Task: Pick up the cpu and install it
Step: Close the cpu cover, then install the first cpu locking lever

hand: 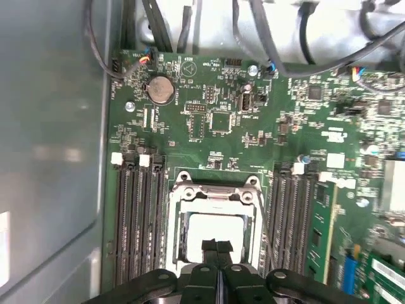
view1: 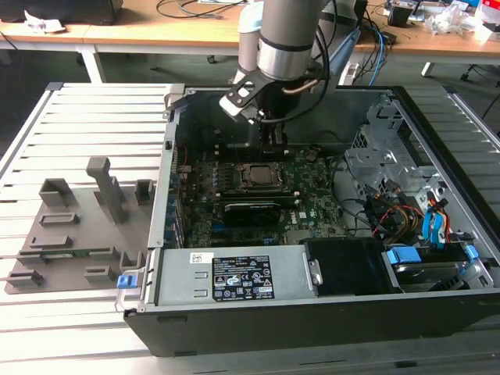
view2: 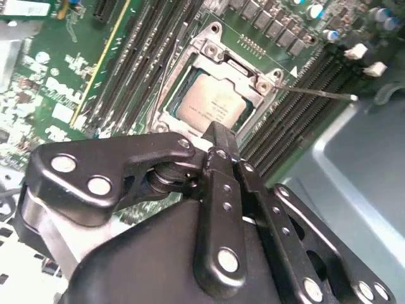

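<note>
The cpu [view2: 211,105] lies flat in the motherboard's socket, its pale silver top showing inside the metal socket frame [view2: 204,49]; it also shows in the first wrist view as cpu [hand: 212,227] and from outside as cpu [view1: 257,176]. My gripper [view2: 216,134] hangs just above the cpu's near edge, its two black fingers pressed together with nothing between them. In the first wrist view the gripper [hand: 217,244] overlaps that edge. In the exterior view the gripper [view1: 272,145] is inside the open computer case [view1: 312,320], over the back of the motherboard.
Rows of black memory slots [hand: 136,221] flank the socket, and a thin socket lever [view2: 319,94] sticks out sideways. A power supply [view1: 234,275], cables [view1: 391,215] and drive bays fill the case. A grey fixture tray [view1: 70,234] lies at the exterior view's left.
</note>
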Motion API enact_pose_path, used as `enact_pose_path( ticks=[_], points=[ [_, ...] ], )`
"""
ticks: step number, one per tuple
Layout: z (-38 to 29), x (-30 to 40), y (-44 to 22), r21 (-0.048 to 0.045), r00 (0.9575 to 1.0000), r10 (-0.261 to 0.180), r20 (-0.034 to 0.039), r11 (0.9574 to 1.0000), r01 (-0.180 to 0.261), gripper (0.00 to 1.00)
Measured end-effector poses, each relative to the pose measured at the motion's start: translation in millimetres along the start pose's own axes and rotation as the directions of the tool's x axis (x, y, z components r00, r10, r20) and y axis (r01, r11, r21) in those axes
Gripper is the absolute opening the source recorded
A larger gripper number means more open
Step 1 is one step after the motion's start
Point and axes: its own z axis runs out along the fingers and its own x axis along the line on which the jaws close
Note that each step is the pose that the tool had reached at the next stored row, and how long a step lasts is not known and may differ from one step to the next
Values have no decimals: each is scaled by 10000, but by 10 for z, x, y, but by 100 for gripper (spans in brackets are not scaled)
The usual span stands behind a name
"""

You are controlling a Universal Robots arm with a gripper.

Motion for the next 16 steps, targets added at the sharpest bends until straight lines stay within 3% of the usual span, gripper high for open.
enact_pose_path(
  ticks=[2, 3, 12, 16],
  points=[
    [-131, -2, -5, 0, 10000, 0, 1, 10000, 0, 11],
    [-151, -3, -6, 0, 10000, 0, -1, 10000, 0, 11],
    [-156, -3, -6, -1, 10000, -21, 0, 10000, 21, 11],
    [-156, -3, -7, -9, 9987, -501, 21, 9987, 501, 11]
  ],
)
